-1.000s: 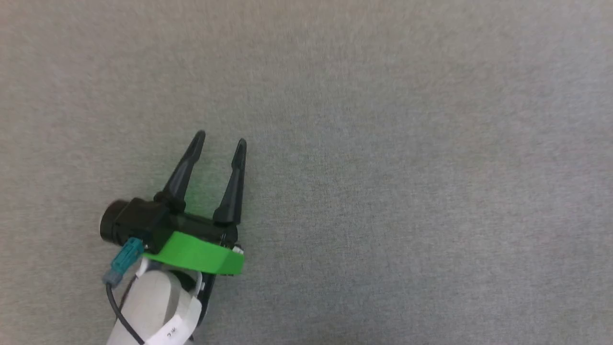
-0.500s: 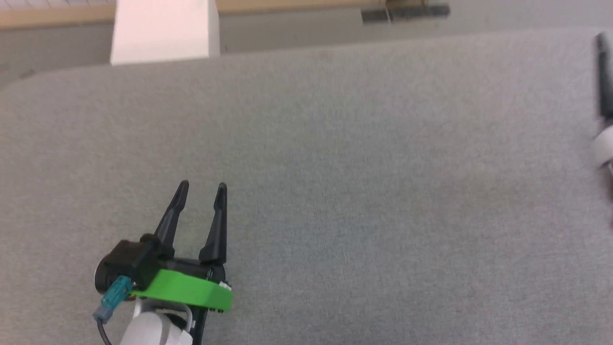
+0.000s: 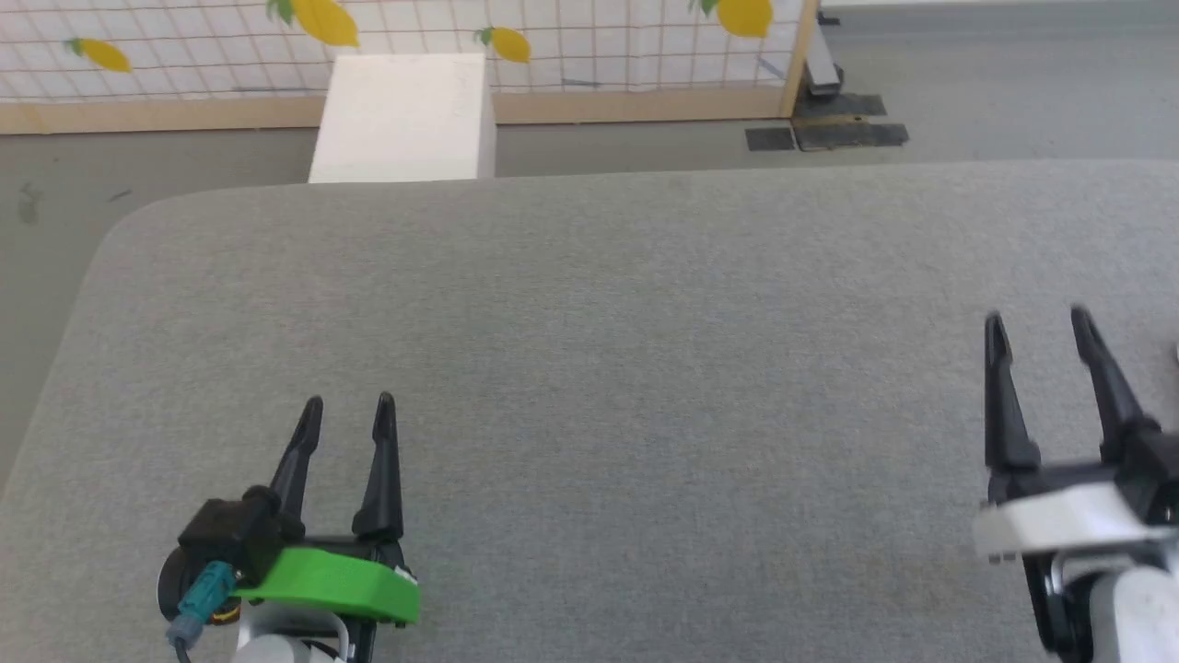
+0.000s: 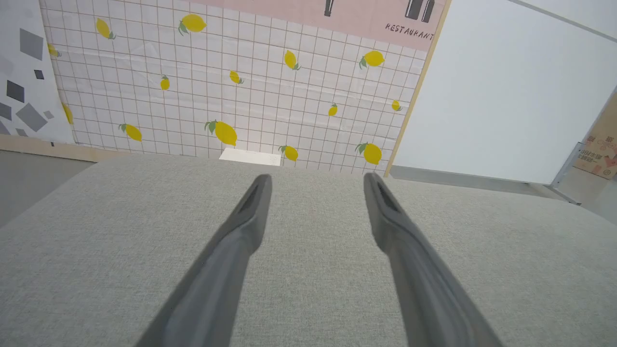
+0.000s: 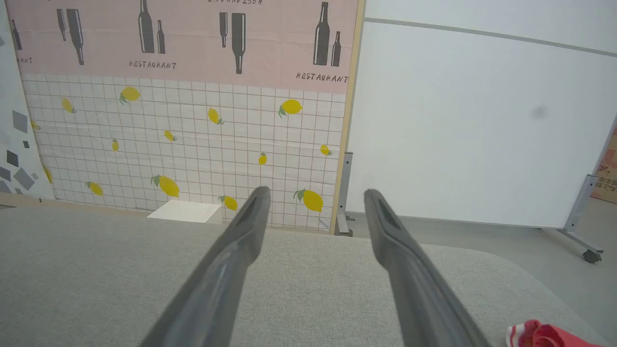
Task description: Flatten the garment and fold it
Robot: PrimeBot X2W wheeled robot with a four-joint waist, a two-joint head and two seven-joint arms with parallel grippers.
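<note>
A small bunch of the red garment (image 5: 542, 334) with red-white striped trim peeks in at the bottom right corner of the right wrist view, lying on the grey surface to the right of my right gripper (image 5: 314, 193). Most of the garment is out of view. My left gripper (image 3: 348, 407) hovers open over the grey padded table (image 3: 589, 304) at the lower left, nothing between its fingers. My right gripper (image 3: 1035, 324) stands open at the lower right, also empty. In the left wrist view the left gripper (image 4: 315, 179) points across bare grey fabric.
A white block (image 3: 403, 116) stands on the floor beyond the table's far edge. Behind it runs a lemon-patterned tiled wall panel (image 3: 553, 37) with a wooden frame. A white board on wheels (image 5: 482, 130) stands to the right. The table's rounded left corner (image 3: 110, 239) drops to grey floor.
The head camera has tilted up, bringing the table's far edge, floor and wall into view. The right gripper has come into view at the lower right. The left gripper stays open.
</note>
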